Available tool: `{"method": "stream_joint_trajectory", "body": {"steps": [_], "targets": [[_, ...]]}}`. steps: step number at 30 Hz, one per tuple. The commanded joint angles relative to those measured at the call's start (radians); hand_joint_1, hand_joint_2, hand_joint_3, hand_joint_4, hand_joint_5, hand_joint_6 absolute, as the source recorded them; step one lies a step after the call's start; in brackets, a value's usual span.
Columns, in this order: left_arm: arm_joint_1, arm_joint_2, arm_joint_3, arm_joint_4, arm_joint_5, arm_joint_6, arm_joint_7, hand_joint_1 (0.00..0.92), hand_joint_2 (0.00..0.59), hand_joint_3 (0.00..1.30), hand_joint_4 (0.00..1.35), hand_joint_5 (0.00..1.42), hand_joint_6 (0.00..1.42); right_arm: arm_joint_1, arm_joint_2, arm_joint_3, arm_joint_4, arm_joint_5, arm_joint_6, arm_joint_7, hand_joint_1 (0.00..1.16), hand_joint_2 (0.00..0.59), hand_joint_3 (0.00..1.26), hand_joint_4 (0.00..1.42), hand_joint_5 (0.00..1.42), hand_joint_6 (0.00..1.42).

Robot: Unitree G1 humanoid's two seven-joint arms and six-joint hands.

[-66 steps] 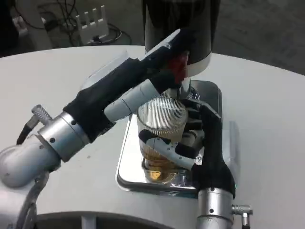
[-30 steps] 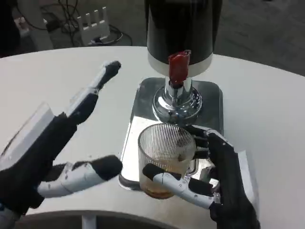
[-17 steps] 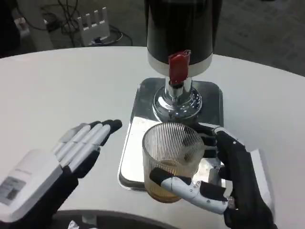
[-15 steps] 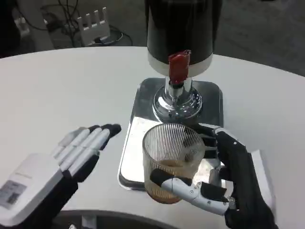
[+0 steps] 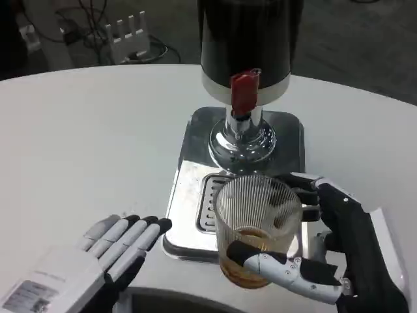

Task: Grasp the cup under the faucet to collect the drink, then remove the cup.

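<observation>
The right hand (image 5: 326, 261) is wrapping its fingers around the cup (image 5: 256, 235), holding it upright near the bench's front edge, so the drink stays inside. The left hand (image 5: 98, 261) is hovering above the table, fingers apart, holding nothing.

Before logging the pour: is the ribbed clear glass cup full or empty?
Neither: ribbed clear glass cup holds shallow amber liquid at its bottom, upright in the right hand.
</observation>
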Motion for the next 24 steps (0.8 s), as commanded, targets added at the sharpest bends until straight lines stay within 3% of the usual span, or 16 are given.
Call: {"method": "stream_joint_trajectory", "body": {"steps": [1,11,24], "targets": [[0.028,0.013,-0.021,-0.053,0.054,0.043,-0.007,0.000,0.045,0.00,0.00,0.00,0.00,0.017,-0.007,-0.007,-0.055,-0.005,-0.055,0.020,0.89,0.080,0.95,1.05,1.23,1.40],[0.019,0.025,-0.051,-0.112,0.055,0.113,-0.017,0.000,0.043,0.00,0.00,0.00,0.00,0.069,-0.019,-0.058,-0.070,0.028,-0.093,0.049,0.89,0.084,0.94,1.05,1.23,1.38],[0.023,0.015,-0.091,-0.173,0.081,0.160,-0.017,0.000,0.050,0.00,0.00,0.00,0.00,0.079,-0.012,-0.053,-0.073,0.017,-0.108,0.066,0.88,0.084,0.94,1.05,1.23,1.38]]}}
